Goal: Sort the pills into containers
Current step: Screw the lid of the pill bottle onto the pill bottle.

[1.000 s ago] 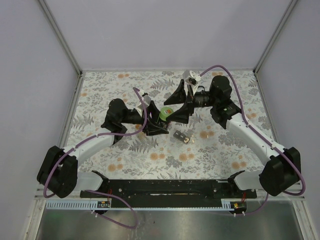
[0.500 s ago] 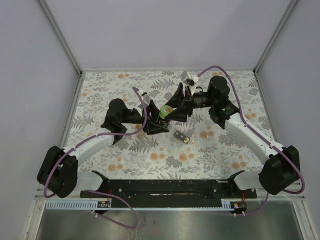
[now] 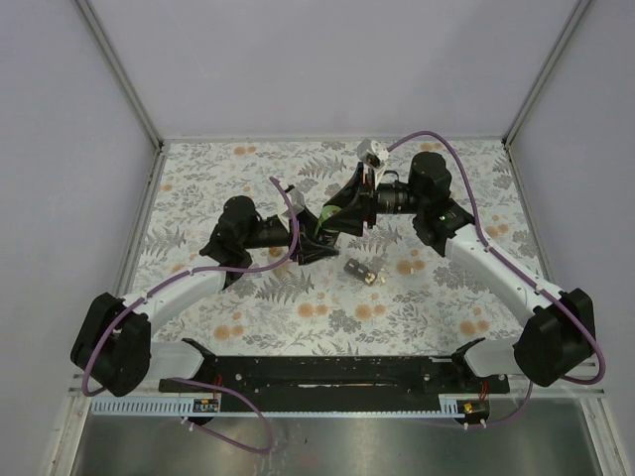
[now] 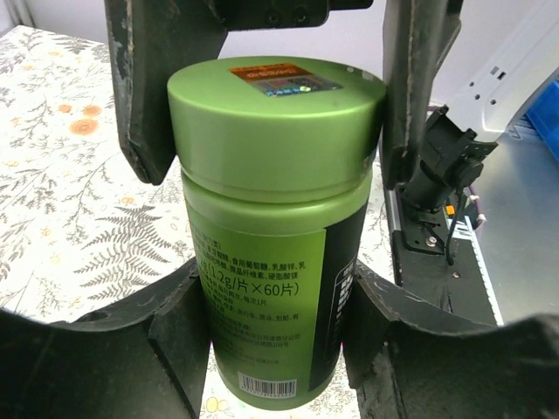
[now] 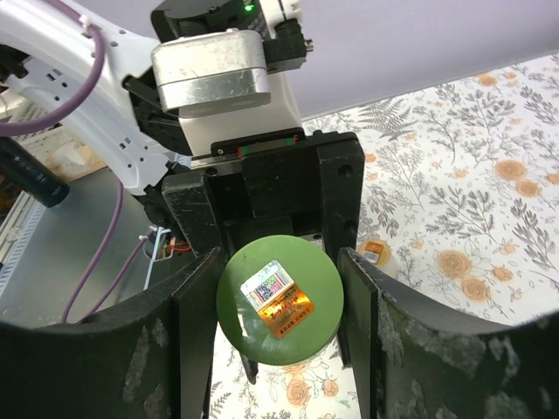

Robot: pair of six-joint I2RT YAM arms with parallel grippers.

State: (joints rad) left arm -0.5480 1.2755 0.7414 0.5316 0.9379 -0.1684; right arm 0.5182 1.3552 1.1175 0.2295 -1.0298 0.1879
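Two grippers meet at one green plastic pill bottle with a printed label [image 4: 262, 279], near the middle of the flower-patterned table [image 3: 198, 198], between the two arms. The left gripper [image 4: 275, 336] is closed around the lower body of the bottle, one black finger on each side of the label. The right gripper [image 5: 278, 301] reaches to the top, and its fingers seem to press on opposite sides of the round green screw lid [image 4: 275, 122]. The base of the bottle is held up clear of the table. I judge the bottle is stiff and rather light, with loose pills inside that can shift. Its label and the smooth wall of the lid look slippery, so turning the lid needs a firm squeeze. The best places to hold are the middle of the body and the side wall of the lid, low on its rim.
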